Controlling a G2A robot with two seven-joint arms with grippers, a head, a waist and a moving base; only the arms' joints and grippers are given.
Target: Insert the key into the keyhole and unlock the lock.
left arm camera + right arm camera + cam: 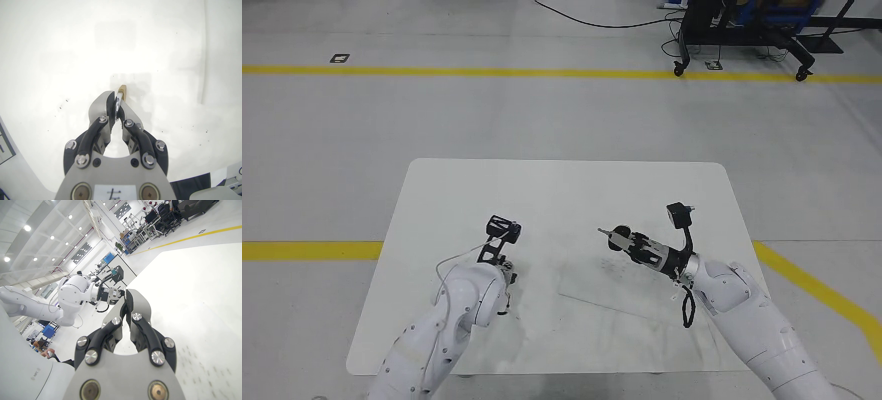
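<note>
A brass padlock [123, 92] stands on the white table [562, 190]. My left gripper [116, 98] points down and is shut on its silver shackle [117, 106]. In the top view that arm's wrist [494, 283] is over the table's front left. My right gripper [616, 238] is held level over the middle of the table, pointing left, and is shut on the key, whose thin metal tip [601, 232] sticks out beyond the fingers. In the right wrist view the closed fingertips [126, 295] face the left arm's gripper [114, 294] a short way off. The keyhole is hidden.
Between the two grippers lies a gap of bare table. Small dark specks [60, 108] mark the surface near the lock. On the floor beyond run yellow lines [442, 70], and a black wheeled stand [742, 40] is far back on the right.
</note>
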